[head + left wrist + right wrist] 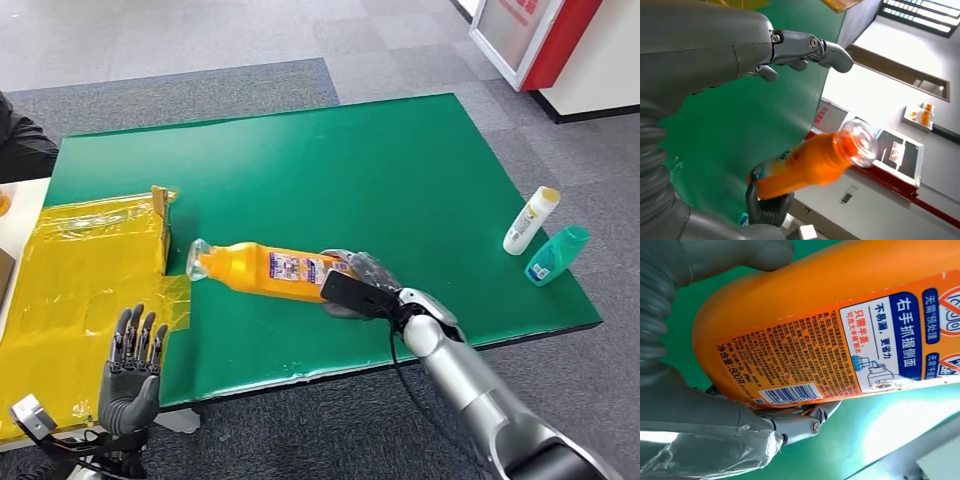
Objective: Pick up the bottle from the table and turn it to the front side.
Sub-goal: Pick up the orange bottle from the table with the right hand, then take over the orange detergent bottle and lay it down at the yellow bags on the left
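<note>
An orange bottle (272,270) with a clear cap lies lengthwise over the green mat (362,160), cap pointing to my left. My right hand (362,285) grips its base end, with fingers wrapped around it. The right wrist view shows the bottle (836,315) close up, its barcode label turned toward the camera and my right hand (696,425) beneath it. In the left wrist view the bottle (810,162) is blurred, its base in my right hand (768,207). My left hand (134,365) stands open at the near left, fingers up, holding nothing; its fingers (810,47) are straight.
A white bottle with a yellow cap (530,220) and a teal bottle (556,254) stand near the mat's right edge. Yellow plastic sheeting (83,270) and a cardboard piece (160,215) cover the left side. A person's dark sleeve (23,145) is at far left.
</note>
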Available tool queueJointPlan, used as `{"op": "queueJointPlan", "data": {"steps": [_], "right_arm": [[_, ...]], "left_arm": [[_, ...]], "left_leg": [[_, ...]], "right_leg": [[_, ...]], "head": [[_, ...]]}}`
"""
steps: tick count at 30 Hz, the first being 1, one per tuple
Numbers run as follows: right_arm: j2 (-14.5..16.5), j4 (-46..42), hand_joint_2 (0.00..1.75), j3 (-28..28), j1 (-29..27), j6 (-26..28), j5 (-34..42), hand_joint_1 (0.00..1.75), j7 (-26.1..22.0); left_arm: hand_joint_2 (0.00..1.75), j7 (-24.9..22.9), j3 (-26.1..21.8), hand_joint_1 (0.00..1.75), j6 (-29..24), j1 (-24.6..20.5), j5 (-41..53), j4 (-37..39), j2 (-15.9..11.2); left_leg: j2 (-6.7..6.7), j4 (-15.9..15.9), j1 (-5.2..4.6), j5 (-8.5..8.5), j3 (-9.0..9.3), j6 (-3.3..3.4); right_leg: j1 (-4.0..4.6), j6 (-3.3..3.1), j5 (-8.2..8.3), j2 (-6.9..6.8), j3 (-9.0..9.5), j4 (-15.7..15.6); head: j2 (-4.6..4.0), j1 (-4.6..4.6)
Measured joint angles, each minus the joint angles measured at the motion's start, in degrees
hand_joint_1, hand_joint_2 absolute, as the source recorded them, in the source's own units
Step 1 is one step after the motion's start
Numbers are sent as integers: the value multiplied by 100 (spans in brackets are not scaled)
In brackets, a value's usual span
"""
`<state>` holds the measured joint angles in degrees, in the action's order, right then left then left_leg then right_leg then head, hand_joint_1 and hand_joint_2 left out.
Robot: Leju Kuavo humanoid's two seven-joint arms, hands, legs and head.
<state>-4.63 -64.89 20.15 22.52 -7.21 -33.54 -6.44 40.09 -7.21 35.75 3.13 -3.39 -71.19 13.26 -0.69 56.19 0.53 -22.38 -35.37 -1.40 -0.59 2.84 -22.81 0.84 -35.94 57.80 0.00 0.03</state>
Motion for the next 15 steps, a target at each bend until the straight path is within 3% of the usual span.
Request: {"op": "queueJointPlan", "data": {"steps": [7,15], "right_arm": [[602,-512,175,-172,-659,-96,430,175,-430],[1177,-326,175,64,-726,-119,620,175,-701]], "left_arm": [[175,-731,133,0,-394,-35,-206,-557,21],[175,-1431,715,0,-532,-456,-577,-966,-216]], "left_leg": [[2,-1,2,1,0,-3],[1,0,2,8,1,-4]], "right_leg": [[6,-5,-3,1,-2,1],[5,-3,2,0,2,1]], "head": [[0,-1],[0,-2]]}}
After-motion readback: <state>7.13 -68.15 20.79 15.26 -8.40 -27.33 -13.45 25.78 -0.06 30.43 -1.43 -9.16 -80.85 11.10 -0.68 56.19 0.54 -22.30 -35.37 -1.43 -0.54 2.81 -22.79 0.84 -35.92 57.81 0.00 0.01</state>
